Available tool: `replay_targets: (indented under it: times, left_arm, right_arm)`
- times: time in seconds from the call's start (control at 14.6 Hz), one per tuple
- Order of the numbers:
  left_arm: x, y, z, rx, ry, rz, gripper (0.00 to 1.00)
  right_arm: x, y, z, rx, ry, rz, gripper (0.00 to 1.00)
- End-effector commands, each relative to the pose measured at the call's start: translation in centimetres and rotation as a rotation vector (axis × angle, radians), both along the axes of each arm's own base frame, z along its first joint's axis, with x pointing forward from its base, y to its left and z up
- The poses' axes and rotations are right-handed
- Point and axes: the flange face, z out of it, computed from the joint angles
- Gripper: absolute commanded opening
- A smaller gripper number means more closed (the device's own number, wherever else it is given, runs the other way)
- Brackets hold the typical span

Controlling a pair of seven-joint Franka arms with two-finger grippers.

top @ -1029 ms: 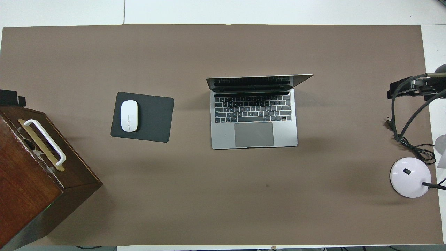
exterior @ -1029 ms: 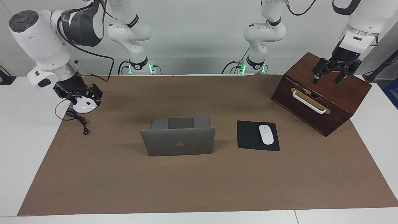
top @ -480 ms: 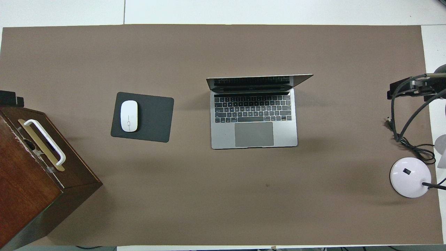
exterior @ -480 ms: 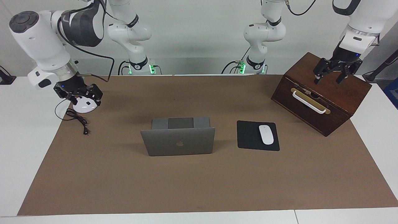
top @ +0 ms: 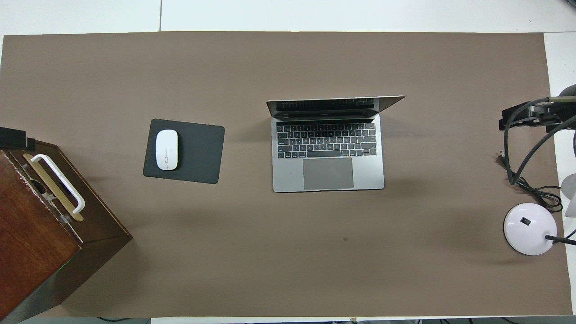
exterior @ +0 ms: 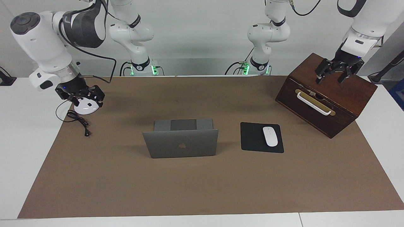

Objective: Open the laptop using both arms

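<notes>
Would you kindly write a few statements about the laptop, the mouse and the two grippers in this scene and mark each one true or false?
1. The laptop stands open, its keyboard showing. True.
2. The white mouse lies on the laptop's keyboard. False: it lies on the black mouse pad beside the laptop.
3. The left gripper is over the wooden box. True.
4. The right gripper grips the laptop's lid. False: it is open near the round white lamp base, apart from the laptop.

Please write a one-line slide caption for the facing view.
Laptop stands open mid-table beside the mouse pad; left gripper over the wooden box, right gripper near the lamp base.
</notes>
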Motion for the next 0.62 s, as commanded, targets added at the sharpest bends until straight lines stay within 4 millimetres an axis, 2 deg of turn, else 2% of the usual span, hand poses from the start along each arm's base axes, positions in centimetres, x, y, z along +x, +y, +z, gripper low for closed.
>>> replay_targets:
  times: [0.0, 0.55]
  left_arm:
    - [-0.98, 0.11, 0.05, 0.016, 0.023, -0.014, 1.00]
    - [-1.02, 0.42, 0.04, 0.016, 0.025, -0.008, 1.00]
  right_arm:
    - [-1.21, -0.33, 0.28, 0.022, -0.001, -0.021, 1.00]
    - [-1.23, -0.51, 0.34, 0.022, -0.001, -0.013, 1.00]
